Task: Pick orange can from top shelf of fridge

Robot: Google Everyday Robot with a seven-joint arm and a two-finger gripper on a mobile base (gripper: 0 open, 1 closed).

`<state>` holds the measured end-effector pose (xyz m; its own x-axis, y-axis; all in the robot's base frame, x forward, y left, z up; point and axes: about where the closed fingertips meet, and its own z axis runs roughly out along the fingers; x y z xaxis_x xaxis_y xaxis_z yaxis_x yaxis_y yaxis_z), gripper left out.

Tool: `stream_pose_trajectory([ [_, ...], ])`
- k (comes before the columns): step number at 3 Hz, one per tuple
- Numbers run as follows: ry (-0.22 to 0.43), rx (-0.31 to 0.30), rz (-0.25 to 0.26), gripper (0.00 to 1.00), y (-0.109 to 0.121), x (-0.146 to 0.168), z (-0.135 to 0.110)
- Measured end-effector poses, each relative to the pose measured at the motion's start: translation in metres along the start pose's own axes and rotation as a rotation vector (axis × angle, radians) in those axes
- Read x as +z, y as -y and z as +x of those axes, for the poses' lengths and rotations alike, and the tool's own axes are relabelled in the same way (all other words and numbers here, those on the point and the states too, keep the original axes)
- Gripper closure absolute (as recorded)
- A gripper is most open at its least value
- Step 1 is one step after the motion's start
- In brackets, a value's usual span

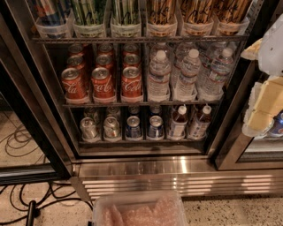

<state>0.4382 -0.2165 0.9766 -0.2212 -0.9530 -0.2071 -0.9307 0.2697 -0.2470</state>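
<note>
The fridge point(141, 170) stands open in front of me, with a dark frame and a ribbed steel base. Its top shelf point(137, 39) is a thin wire rack that carries clear trays of tall cans. Orange cans point(161, 11) with black scribbles stand in the three right-hand trays, and only their lower halves show at the frame's top edge. My gripper point(261, 110), white and cream, hangs at the right edge in front of the fridge's right post. It is lower than the top shelf and to the right of the orange cans, touching nothing.
Green-and-white striped cans point(126, 11) stand left of the orange ones. Red cola cans point(102, 81) and water bottles point(188, 73) fill the middle rack, with small cans and bottles below. A clear plastic bin point(139, 209) sits on the floor in front. Cables point(26, 194) lie at the left.
</note>
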Motion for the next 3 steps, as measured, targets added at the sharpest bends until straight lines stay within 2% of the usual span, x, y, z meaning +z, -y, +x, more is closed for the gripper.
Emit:
stream_pose_trajectory([
  [1, 0.0, 0.0, 0.0, 0.0, 0.0, 0.0, 0.0],
  [2, 0.049, 0.039, 0.047, 0.0, 0.0, 0.005, -0.004],
  [3, 0.186, 0.108, 0.107, 0.0, 0.005, 0.015, -0.024],
])
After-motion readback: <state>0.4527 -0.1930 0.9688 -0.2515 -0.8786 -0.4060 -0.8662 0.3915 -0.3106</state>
